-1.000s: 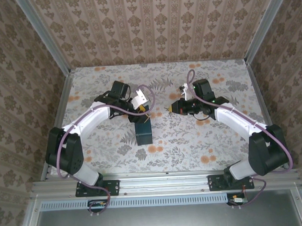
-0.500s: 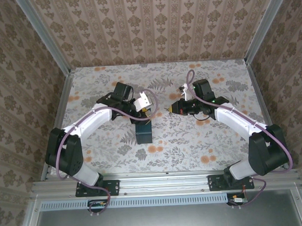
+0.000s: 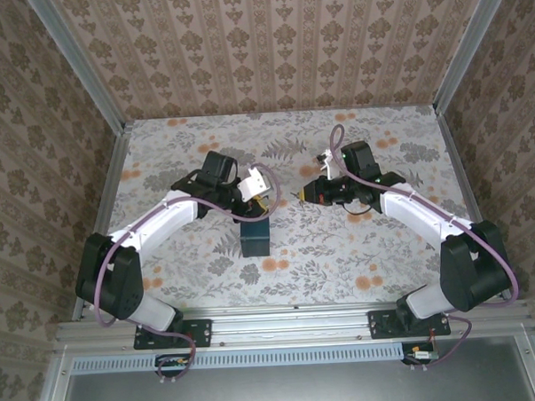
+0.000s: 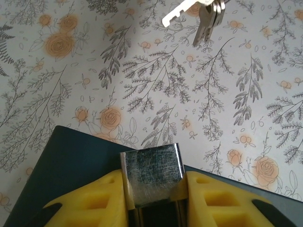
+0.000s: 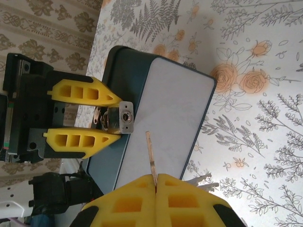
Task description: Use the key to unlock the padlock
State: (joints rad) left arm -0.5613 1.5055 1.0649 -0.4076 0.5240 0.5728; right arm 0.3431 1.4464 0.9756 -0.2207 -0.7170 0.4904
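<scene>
Silver padlock (image 5: 126, 122) pinched by left gripper (image 5: 119, 118) over dark-blue box (image 5: 125, 66)

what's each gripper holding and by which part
Left gripper grips the padlock by its body's sides; right gripper pinches the key by its head, blade sticking out.

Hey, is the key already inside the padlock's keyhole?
No: the key has its tip off to one side of the padlock, with a visible gap left to the keyhole.
</scene>
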